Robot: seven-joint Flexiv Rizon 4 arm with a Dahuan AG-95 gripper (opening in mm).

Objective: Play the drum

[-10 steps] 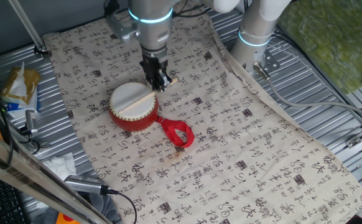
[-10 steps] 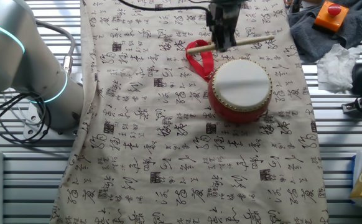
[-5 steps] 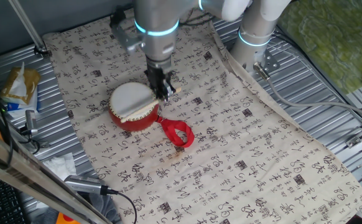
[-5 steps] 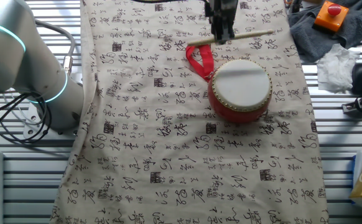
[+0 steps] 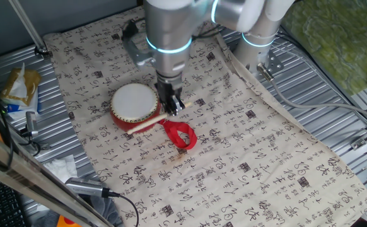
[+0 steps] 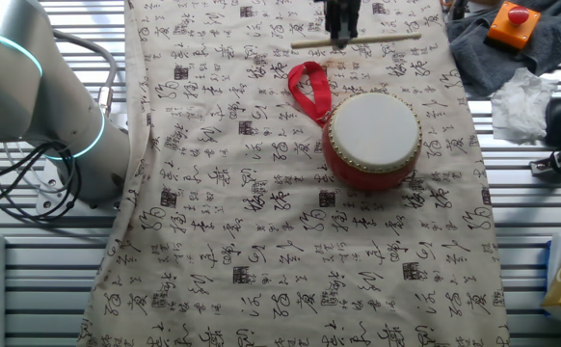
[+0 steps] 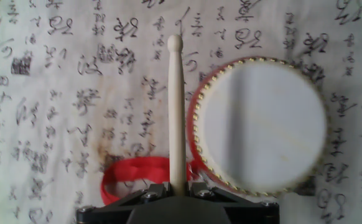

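Covering the ribbed metal table (image 5: 335, 94), a calligraphy-printed cloth (image 5: 246, 157)

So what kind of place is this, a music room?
More likely a robotics lab: a robot arm works at a ribbed metal table under a calligraphy-print cloth, its hand holding a drumstick beside a small red drum.

A pale cloth printed with black calligraphy characters (image 5: 246, 145) is spread over the ribbed grey metal counter (image 5: 335, 94). At one edge of the counter lies a yellow-and-white crinkled packet (image 5: 21, 88), and near it a crumpled white tissue (image 5: 62, 169). In the other fixed view, a crumpled white tissue (image 6: 518, 104) rests against a dark grey cloth (image 6: 541, 43), on which sits an orange box with a red button (image 6: 514, 23).
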